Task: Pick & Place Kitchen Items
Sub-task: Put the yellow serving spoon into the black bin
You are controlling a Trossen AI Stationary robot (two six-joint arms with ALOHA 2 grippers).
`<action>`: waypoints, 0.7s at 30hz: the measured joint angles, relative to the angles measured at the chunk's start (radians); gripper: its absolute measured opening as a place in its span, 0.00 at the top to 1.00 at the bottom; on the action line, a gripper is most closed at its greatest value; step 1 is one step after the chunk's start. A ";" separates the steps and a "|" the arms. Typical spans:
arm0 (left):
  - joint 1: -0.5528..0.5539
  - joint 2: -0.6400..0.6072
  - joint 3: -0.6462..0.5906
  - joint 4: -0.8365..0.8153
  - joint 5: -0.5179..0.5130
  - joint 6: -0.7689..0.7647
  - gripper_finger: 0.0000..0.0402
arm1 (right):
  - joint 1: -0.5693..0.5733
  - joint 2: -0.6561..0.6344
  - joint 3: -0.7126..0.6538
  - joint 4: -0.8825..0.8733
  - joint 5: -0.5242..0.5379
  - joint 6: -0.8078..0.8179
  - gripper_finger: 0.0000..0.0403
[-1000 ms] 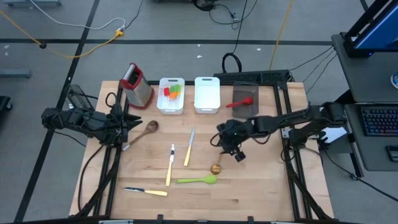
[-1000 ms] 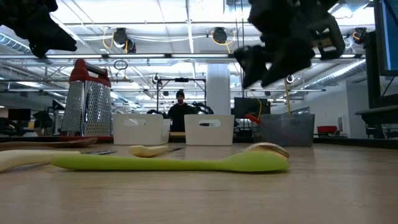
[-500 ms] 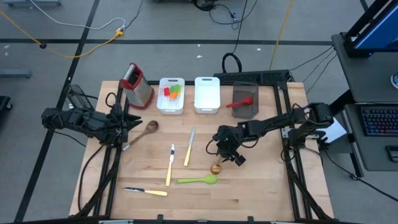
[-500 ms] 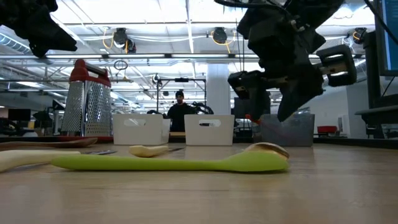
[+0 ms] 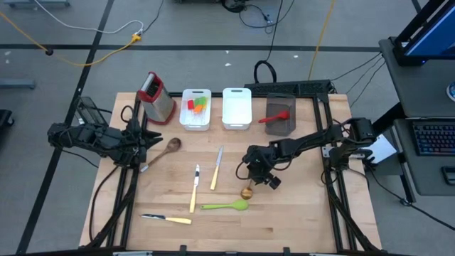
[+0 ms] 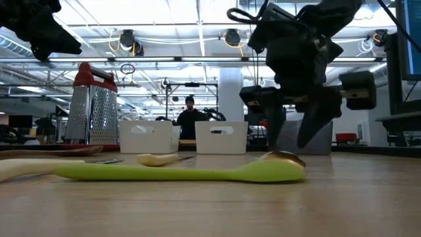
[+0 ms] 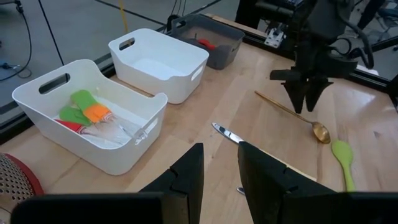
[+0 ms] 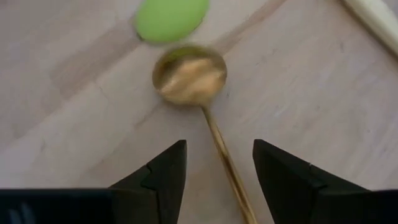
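Hovering over the gold spoon (image 8: 189,74), the right gripper (image 8: 214,165) is held apart. The thin handle should be pinched in the middle. The left gripper (image 7: 217,168) is parked apart at the counter's (image 5: 284,220) left.

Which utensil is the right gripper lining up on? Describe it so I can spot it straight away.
Look at the wooden table, front right of centre, under the open right gripper. Between its fingers lies the gold spoon, its thin handle running back under the gripper. Its shiny metal bowl sits right beside the matte green spoon.
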 joint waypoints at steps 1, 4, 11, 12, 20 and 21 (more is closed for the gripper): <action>0.000 0.000 0.000 0.001 0.000 0.000 0.75 | 0.001 0.001 -0.001 -0.002 0.008 -0.005 0.56; 0.000 0.000 0.000 0.000 0.000 0.001 0.75 | 0.002 0.050 0.002 0.037 0.043 -0.010 0.57; 0.000 0.000 0.000 0.000 0.000 0.003 0.75 | 0.011 0.138 0.004 0.027 0.124 -0.025 0.57; 0.000 0.000 0.000 0.000 0.000 0.003 0.75 | 0.014 0.144 0.004 0.009 0.127 -0.025 0.57; 0.000 0.000 0.000 0.000 0.001 0.000 0.75 | 0.037 0.155 0.003 -0.018 0.152 -0.016 0.73; 0.000 0.000 0.000 0.001 0.001 0.000 0.75 | 0.041 0.156 0.003 -0.018 0.154 0.000 0.76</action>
